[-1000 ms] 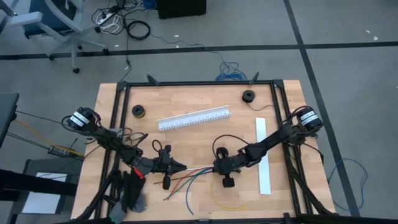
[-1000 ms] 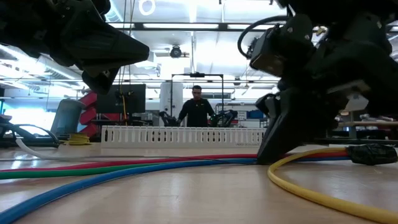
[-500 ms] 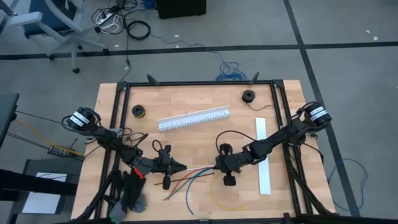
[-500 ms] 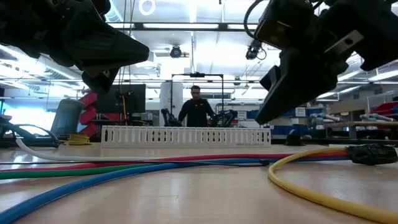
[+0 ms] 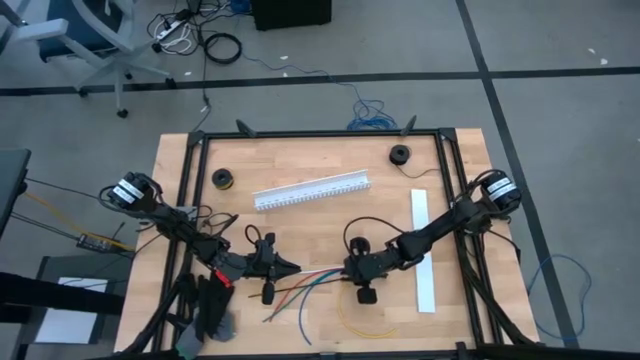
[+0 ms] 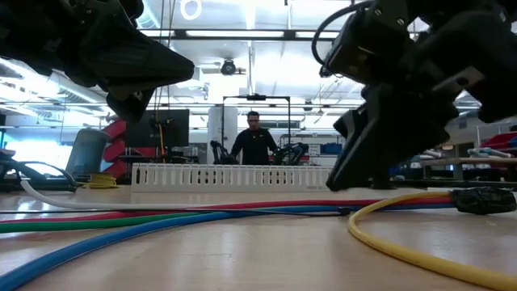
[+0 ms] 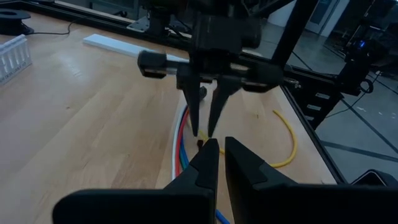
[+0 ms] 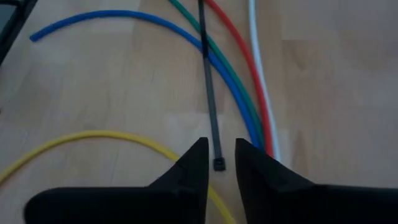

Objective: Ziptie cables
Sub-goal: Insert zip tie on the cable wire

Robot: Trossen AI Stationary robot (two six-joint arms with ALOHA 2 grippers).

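A: The thin loose red, green, blue and white cables [image 8: 249, 106] lie bunched mid-table, with a black plastic ziptie [image 8: 210, 93] across them and the yellow one [image 5: 362, 325] apart.

B: They look light, floppy and slick; take the stiff ziptie's head. The right gripper [image 8: 216, 163] stands slightly parted over it, holding nothing. The left gripper [image 7: 217, 148] is pressed closed, near the bundle's other end.

cables [image 5: 305, 290] fanned on table [image 5: 330, 160] — both arms near

The thin loose cables [image 5: 308, 282] lie near the wooden counter's [image 5: 300, 165] front edge, between the left pincer [image 5: 292, 267] and right pincer [image 5: 343, 268]. The long slotted plastic channel [image 5: 312, 189] lies behind them, mid-counter. A flat strip [image 5: 424, 250] lies along the right edge.
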